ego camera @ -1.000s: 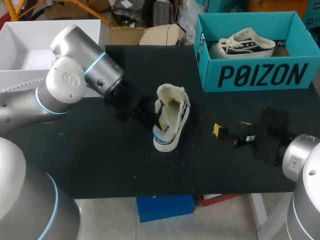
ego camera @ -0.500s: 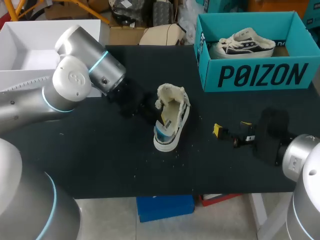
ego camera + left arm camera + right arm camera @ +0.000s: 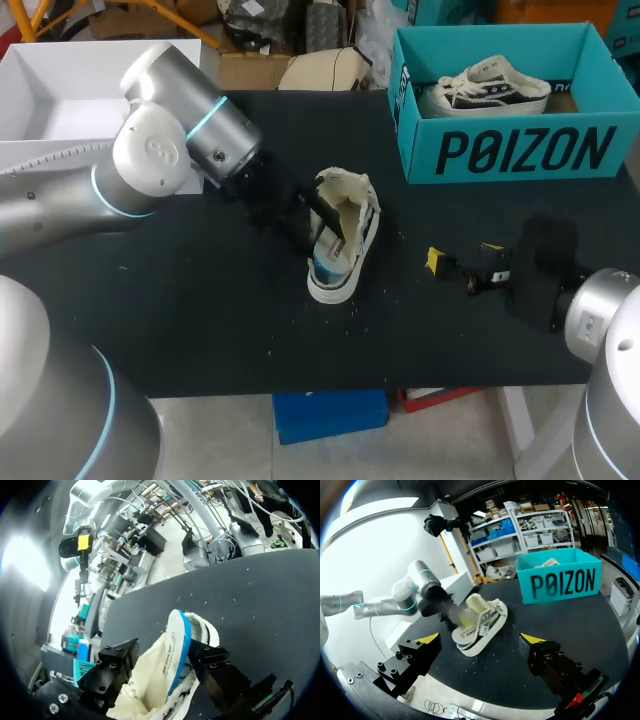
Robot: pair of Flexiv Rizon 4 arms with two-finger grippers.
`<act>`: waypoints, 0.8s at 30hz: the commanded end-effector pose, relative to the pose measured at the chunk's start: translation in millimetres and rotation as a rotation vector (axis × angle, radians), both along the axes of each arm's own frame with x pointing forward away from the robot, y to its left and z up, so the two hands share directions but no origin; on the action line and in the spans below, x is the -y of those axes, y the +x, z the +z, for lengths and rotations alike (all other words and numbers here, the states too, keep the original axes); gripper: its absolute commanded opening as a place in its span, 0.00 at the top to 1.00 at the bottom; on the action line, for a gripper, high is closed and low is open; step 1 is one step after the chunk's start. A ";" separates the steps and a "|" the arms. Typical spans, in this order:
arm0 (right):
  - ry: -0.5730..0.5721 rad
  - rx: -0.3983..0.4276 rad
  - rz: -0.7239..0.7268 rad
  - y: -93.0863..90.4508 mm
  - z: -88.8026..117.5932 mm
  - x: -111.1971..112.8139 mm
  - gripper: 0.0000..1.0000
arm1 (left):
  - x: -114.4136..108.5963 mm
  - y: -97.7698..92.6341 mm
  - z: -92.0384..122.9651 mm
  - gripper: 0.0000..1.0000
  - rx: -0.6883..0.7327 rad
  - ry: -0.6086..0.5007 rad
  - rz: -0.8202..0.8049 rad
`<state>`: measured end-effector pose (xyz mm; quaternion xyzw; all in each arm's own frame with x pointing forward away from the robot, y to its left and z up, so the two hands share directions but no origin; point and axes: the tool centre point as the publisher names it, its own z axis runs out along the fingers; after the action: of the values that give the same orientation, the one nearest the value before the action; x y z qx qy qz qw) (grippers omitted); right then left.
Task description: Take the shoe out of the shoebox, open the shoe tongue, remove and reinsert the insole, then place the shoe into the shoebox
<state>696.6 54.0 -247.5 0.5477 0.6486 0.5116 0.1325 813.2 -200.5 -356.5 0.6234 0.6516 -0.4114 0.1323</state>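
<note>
Roughly midway, I'd say: your shoe (image 3: 345,270) is out of the shoebox (image 3: 520,150) and sitting upright mid-table (image 3: 200,320). The insole (image 3: 177,645) is standing up out of the opening, not seated yet.

Your left gripper (image 3: 305,220) has its fingers (image 3: 117,660) spread around that insole and the fleecy lining (image 3: 150,680), with no real pinch that I can see.

Your right gripper (image 3: 462,257) hangs wide open and empty. Reseating and boxing are what's left.

The black table (image 3: 200,330) is dotted with pale specks (image 3: 350,308) near its front middle; at its far right corner a dark-and-white second sneaker (image 3: 485,88) lies inside the teal shoebox (image 3: 520,150).
</note>
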 end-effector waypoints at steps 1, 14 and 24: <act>0.000 0.005 -0.007 -1.2 -1.5 -2.2 0.00 | -16.9 -13.3 9.6 0.00 0.014 -0.016 0.019; 0.000 0.005 -0.007 -1.2 -1.5 -2.2 0.00 | -18.6 -15.5 6.0 0.61 0.017 0.010 0.019; 0.000 0.005 -0.007 -1.2 -1.5 -2.2 0.00 | -21.1 -16.2 -3.7 0.62 0.008 0.052 0.018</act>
<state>696.6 54.0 -247.5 0.5477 0.6486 0.5116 0.1325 796.1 -176.6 -357.2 0.6218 0.6665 -0.3920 0.1246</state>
